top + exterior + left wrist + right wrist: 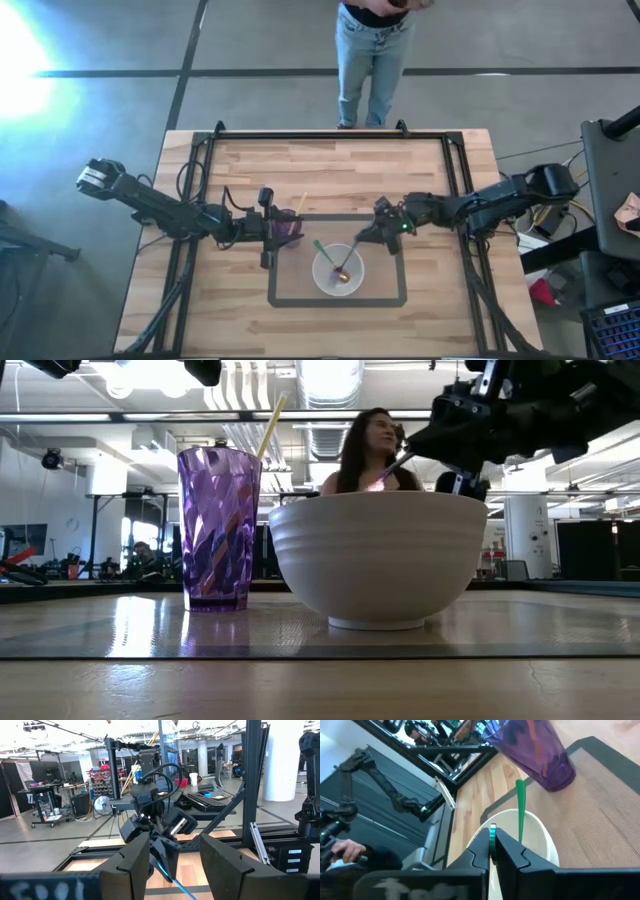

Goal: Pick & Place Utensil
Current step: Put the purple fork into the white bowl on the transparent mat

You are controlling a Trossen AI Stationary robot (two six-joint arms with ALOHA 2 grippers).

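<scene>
So the utensil in play is a thin metal-handled one (492, 837), and the right gripper (378, 226) has its fingers pinched tight on the top of the handle, hovering just past the far-right rim of the white bowl (338, 272). The business end of it slants down into the bowl; from above you can see it resting inside next to a green-handled utensil (321, 253) that's leaning on the opposite side.

Judging by that, the step in hand is either lifting it out of or setting it into the bowl, can't tell which. Either way I'd move straight along the handle's own slant, slow, so it doesn't scrape the rim or knock the green one. Keep the grip firm since that handle is skinny and could swivel.

Just beside the bowl is a purple cup (287, 228) with a yellow straw-like stick (299, 202) in it. The left gripper (174, 862) hangs high above that cup with fingers spread, holding nothing. A person (372, 50) stands beyond the table's far edge.
</scene>
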